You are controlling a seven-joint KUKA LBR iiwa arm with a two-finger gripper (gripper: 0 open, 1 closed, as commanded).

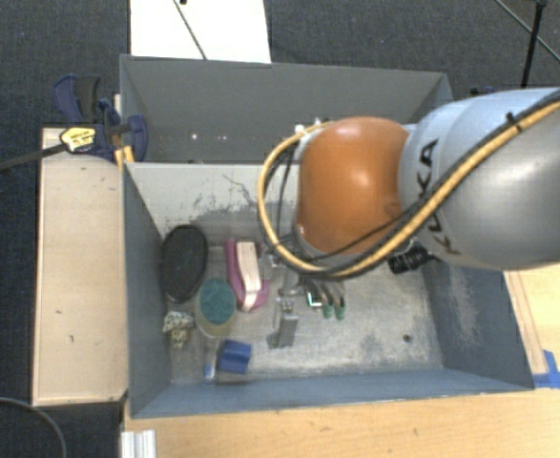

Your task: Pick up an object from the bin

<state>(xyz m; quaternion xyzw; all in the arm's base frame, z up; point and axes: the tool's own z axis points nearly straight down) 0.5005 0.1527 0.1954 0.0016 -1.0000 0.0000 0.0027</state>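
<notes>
The jaws hang low over the bare floor of the bin (386, 338), and I cannot tell if they are open or closed. To pick well, they should come straight down around just one thing. The pink and white block (247, 273) lies just beside them, the teal round lid (216, 301) a bit further, then the black oval (183, 260).

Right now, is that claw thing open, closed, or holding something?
Gripper: cannot be told whether it is open or shut. It sits low in the bin, just right of the pink-and-white object.
</notes>
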